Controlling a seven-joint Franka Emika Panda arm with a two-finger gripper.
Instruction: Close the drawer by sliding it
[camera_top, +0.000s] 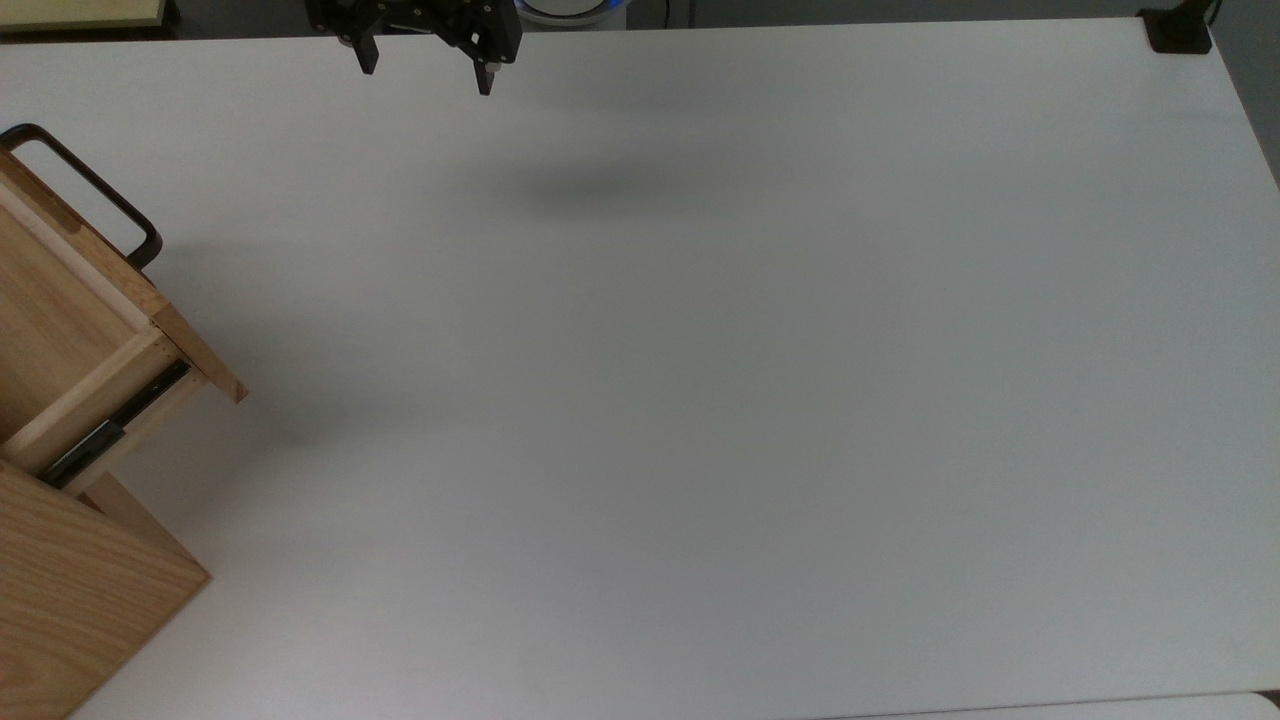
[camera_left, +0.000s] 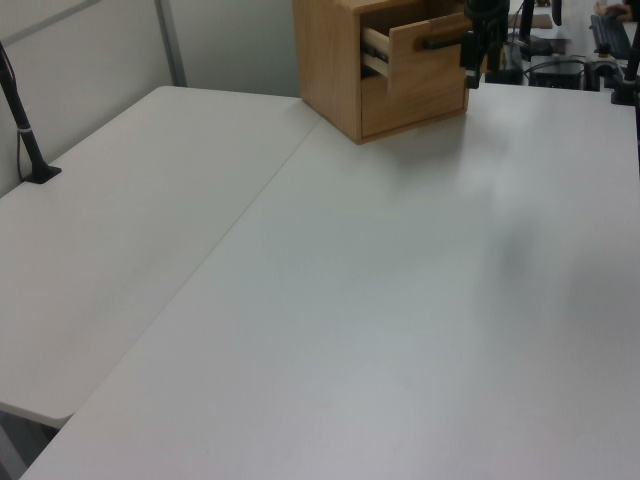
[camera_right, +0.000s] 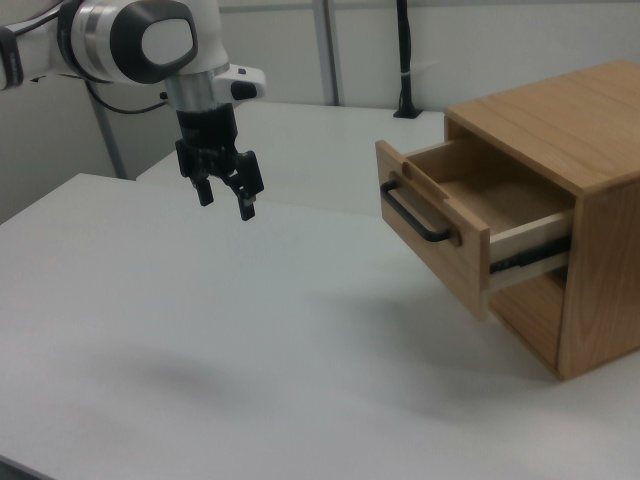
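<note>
Nothing of the closing is done yet, as far as I can judge: the drawer (camera_right: 455, 235) stands pulled well out of the cabinet (camera_right: 570, 190), its wooden front panel facing out toward me, the black handle (camera_right: 412, 215) across the front, one dark side rail (camera_right: 530, 260) exposed along its flank, and the box inside looks bare. My gripper (camera_right: 224, 197) hangs in the air above the white table (camera_right: 250, 350), well apart from the drawer, pointing down, with my fingers spread wide and holding nothing. In the top view, I sit at the upper edge while the drawer juts in from the top view's left. What remains is everything: cross the gap, meet the front panel, and push it straight back along the rails until it sits flush.
</note>
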